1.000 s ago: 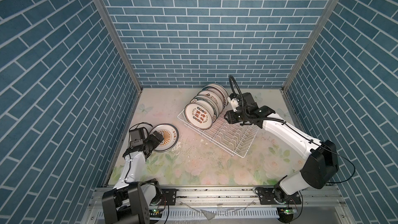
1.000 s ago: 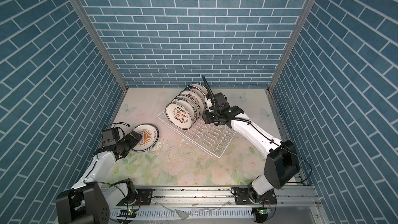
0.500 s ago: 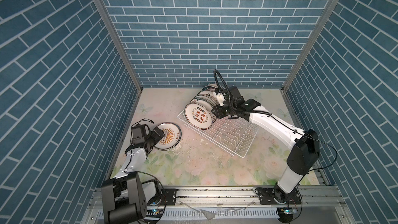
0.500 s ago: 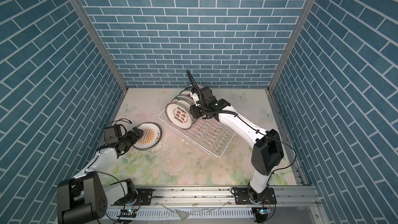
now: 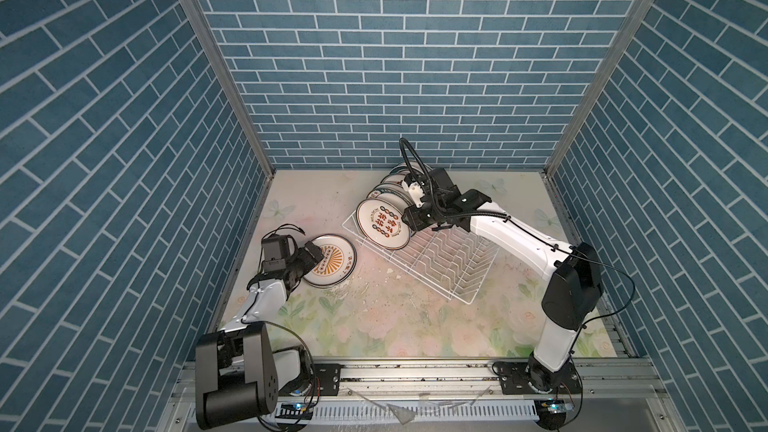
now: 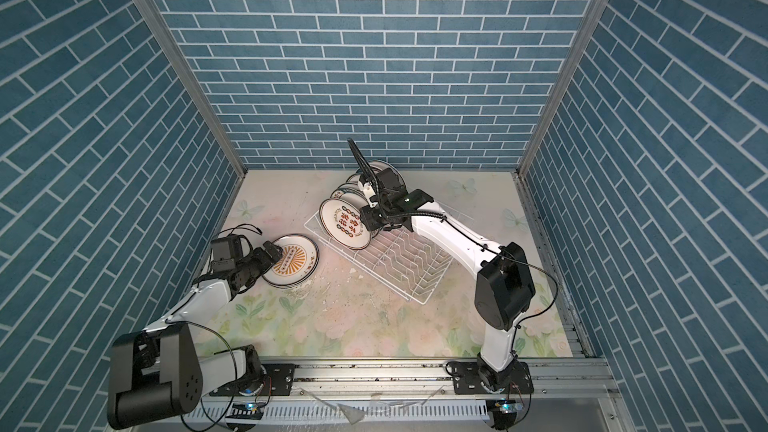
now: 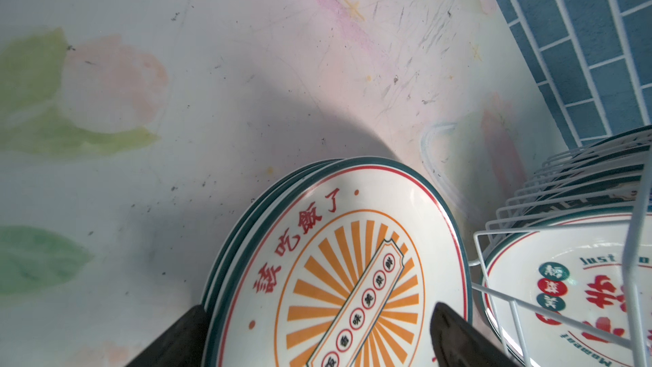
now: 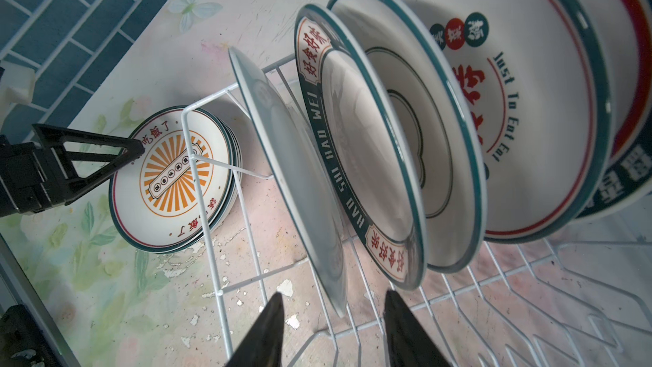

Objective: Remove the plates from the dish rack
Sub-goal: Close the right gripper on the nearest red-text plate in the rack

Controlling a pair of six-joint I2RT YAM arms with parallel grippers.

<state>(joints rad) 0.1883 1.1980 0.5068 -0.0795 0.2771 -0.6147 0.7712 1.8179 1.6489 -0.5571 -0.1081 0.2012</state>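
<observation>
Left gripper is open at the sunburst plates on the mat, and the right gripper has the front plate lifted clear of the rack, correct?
Not lifted: the right wrist view shows the front plate standing in the dish rack, the open right gripper straddling its rim. The left gripper is open at the sunburst plates on the mat, as you said.

Dish rack (image 5: pixel 444 261) bare at near end, plates (image 5: pixel 383 223) packed at far end, plate stack (image 5: pixel 332 261) beside it.
</observation>
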